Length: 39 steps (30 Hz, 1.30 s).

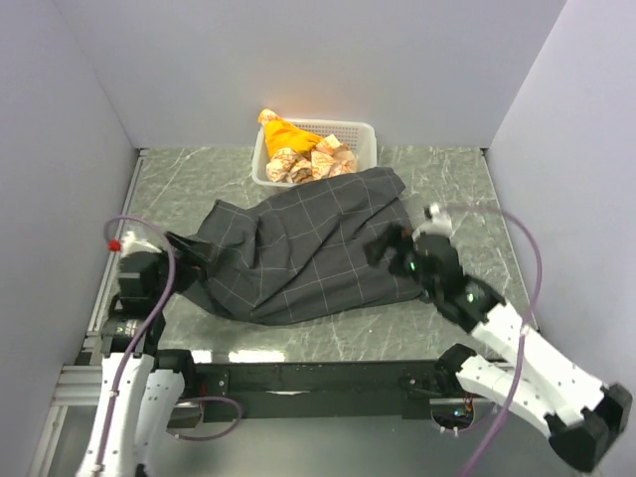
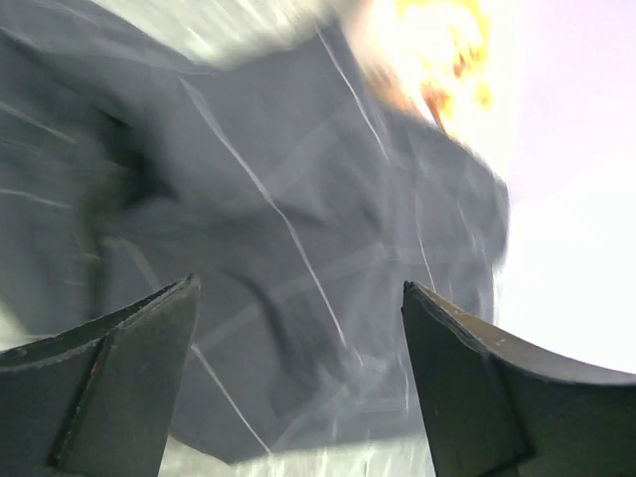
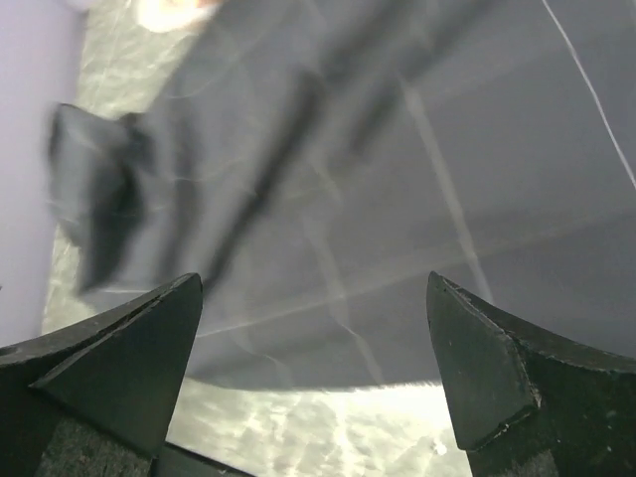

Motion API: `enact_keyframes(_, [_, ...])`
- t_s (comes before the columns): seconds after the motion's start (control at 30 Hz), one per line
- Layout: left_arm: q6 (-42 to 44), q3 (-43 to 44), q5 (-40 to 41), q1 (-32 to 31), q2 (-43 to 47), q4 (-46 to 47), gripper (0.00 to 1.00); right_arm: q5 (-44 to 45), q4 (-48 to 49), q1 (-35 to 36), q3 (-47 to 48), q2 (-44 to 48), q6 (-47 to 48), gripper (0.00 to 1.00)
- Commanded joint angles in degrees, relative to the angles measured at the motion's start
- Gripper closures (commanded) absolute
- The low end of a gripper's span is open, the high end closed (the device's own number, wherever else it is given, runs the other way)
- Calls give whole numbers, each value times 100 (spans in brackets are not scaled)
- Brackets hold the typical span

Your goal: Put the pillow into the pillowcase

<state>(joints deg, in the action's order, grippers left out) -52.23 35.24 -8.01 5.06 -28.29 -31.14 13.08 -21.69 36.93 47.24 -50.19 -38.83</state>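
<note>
The dark charcoal pillowcase (image 1: 298, 248) with a thin light check lies rumpled across the middle of the table. The pillow itself does not show; no cream fabric is visible. My left gripper (image 1: 187, 256) sits at the case's left end, jaws wide apart with mostly grey cloth (image 2: 288, 248) beyond them. My right gripper (image 1: 390, 250) is at the case's right edge, also open, and the checked fabric (image 3: 397, 199) fills the view past its fingers (image 3: 497, 368). Neither holds anything.
A white mesh basket (image 1: 358, 134) stands at the back of the table, holding orange-and-white cloth bundles (image 1: 298, 149). The marbled tabletop (image 1: 447, 179) is ringed by pale walls on three sides. A black rail runs along the near edge.
</note>
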Motion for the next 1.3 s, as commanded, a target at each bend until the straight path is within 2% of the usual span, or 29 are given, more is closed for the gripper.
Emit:
enact_keyframes(0.0, [-428,-640,966,-1581,-44,378,11,591,201,-194,-1558,957,-1090,0])
enact_keyframes(0.07, [-788,-747,1379,-2251,-360,520,8,599,174,-448,-2084,1378,-1363,0])
enact_keyframes(0.1, [-893,-704,2025,-3021,-500,529,7,599,174,-537,-2227,1494,-1425,0])
enact_keyframes(0.2, [-1351,-300,3397,-4411,-1168,380,2,319,428,-1045,-2667,1662,-1391,0])
enact_keyframes(0.33, [-1352,131,3789,-4707,-2256,590,5,-481,1166,-1600,-2914,953,-1303,0])
enact_keyframes(0.4, [-1264,281,3807,-4690,-2627,863,23,-631,1404,-1697,-2826,679,-1198,5])
enact_keyframes(0.43, [-1142,368,3981,-4698,-2985,872,35,-657,1387,-1811,-2600,538,-1128,12])
enact_keyframes(0.47, [-1097,656,4131,-4664,-3128,629,76,-684,1143,-1873,-2441,537,-962,44])
enact_keyframes(0.5, [-1088,842,4324,-4559,-3234,435,92,-632,950,-1926,-2274,598,-882,68])
enact_keyframes(0.53, [-1053,1009,4439,-4445,-3287,241,99,-579,721,-2022,-1898,860,-802,82])
enact_keyframes(0.57, [-948,1263,4405,-4296,-3227,161,99,-526,232,-2058,-1686,1036,-636,95])
enact_keyframes(0.63, [-589,1414,4247,-3672,-2790,195,99,-368,-289,-2128,-985,1553,-460,100])
enact_keyframes(0.7, [-333,1625,4001,-2998,-2454,205,99,-236,-1010,-2242,-517,1845,-214,100])
enact_keyframes(0.8, [-7,2099,3720,-2468,-2102,-50,99,-113,-1731,-2313,222,2145,-20,100])
enact_keyframes(0.87, [63,2467,3745,-2448,-2005,-322,99,-104,-1995,-2313,391,2268,-37,98])
enact_keyframes(0.9, [107,2522,3545,-2448,-1970,-297,99,-61,-2014,-2304,356,2329,-46,94])
enact_keyframes(0.93, [221,2540,3343,-2448,-1935,-114,99,-25,-2014,-2313,147,2461,-55,87])
enact_keyframes(0.97, [291,2540,3054,-2448,-1969,-60,99,27,-2075,-2313,23,2505,-107,69])
enact_keyframes(1.03, [370,2523,2588,-2448,-2231,-68,99,-86,-2154,-2313,-301,2637,-160,47])
enact_keyframes(1.07, [371,2496,2577,-2448,-2346,-190,99,-330,-2172,-2313,-382,2716,-256,28])
enact_keyframes(1.13, [354,2400,2498,-2440,-2592,-252,94,-700,-2059,-2313,-566,2979,-309,17])
enact_keyframes(1.17, [310,2225,2454,-2440,-2628,-253,87,-806,-1971,-2313,-585,3024,-292,10])
enact_keyframes(1.23, [127,1953,2191,-2440,-2568,-130,76,-773,-1909,-2313,-576,2885,-222,7])
enact_keyframes(1.27, [21,1594,2120,-2440,-2497,-77,51,-737,-1761,-2313,-593,2762,-135,5])
